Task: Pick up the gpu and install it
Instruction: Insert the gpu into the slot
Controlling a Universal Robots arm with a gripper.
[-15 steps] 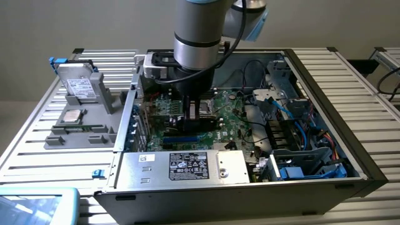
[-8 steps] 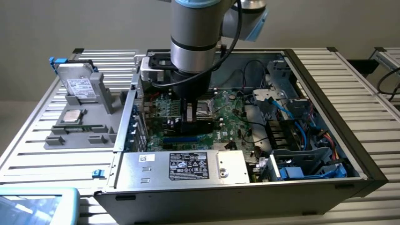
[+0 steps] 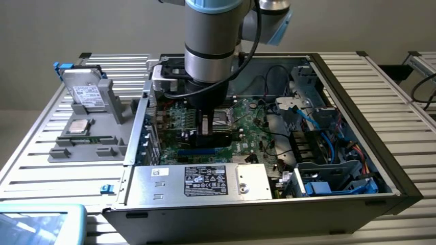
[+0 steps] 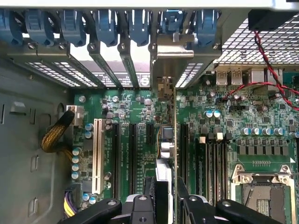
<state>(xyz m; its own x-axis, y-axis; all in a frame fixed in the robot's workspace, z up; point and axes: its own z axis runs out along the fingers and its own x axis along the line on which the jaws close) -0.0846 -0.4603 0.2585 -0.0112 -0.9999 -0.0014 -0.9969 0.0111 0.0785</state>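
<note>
Here's the arm (image 3: 211, 30), a fat silver-grey tube with a pale blue ring at its top and a thin black band (image 3: 210, 51) round it, and a pale blue joint cap (image 3: 276, 28) beside. A black cable (image 3: 253, 43) loops off the side to the black wrist (image 3: 204, 94). At the gripper (image 4: 166, 186), black links (image 4: 96, 212) carry round silver screws (image 4: 111, 202).

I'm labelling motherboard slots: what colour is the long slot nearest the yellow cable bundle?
The slot is white, clearest in the wrist view.
</note>
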